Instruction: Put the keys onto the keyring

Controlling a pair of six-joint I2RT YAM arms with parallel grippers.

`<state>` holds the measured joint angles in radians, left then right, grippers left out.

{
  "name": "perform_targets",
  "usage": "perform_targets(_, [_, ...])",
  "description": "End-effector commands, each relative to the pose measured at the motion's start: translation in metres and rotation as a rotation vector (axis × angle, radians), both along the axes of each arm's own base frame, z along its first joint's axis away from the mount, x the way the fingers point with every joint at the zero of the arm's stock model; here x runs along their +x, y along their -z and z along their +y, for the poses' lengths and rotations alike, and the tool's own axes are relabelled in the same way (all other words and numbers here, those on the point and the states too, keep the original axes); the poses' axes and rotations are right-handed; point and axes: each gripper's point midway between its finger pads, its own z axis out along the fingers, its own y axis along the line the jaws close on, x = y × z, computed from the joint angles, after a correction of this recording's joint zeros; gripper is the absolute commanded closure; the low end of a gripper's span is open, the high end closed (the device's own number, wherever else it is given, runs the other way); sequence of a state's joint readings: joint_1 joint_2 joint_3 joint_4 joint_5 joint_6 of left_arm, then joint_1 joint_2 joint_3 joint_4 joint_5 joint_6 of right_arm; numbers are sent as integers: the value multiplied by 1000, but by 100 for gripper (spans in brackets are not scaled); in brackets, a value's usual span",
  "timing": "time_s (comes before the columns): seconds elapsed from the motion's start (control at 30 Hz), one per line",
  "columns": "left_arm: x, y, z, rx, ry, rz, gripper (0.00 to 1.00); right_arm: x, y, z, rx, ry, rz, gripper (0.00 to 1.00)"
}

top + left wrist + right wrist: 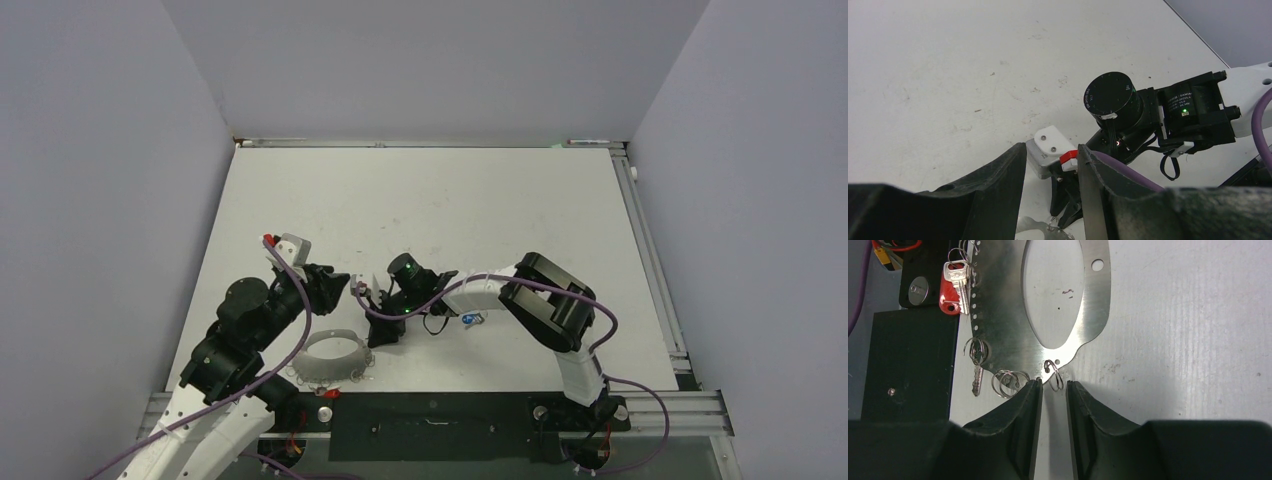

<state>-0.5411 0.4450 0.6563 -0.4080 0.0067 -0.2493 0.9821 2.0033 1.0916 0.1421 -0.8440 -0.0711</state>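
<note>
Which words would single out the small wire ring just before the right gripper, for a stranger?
Find the flat grey metal plate with the wide oval hole. Follow its rim to the end nearest the right gripper; the small wire split ring hangs there, at the gap between the fingertips. Unlike it, the rings further left are bunched or carry keys.

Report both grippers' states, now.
Left gripper: open, nothing seen between its fingers.
Right gripper: open narrowly, fingertips either side of a split ring on the keyring; no grip visible.
</note>
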Motion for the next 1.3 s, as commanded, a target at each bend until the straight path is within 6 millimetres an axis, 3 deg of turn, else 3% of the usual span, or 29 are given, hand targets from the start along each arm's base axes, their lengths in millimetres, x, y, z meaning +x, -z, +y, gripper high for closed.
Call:
perform_targets(0.0, [-1,-20,-1,-22,14,-56,61,5,-1,11,48,-34,-22,73])
perform_targets(0.23, [-2,-21,-1,-24,18,-59,61,18,-8,7,70,12,-47,68])
perform_targets(0.93, [-2,-21,-1,-24,17,-61,61,-2,20,8,14,-74,21,68])
perform_targets(1.27, [-2,-21,-1,-20,18,-61,61,-9,20,-2,-14,-105,40,72])
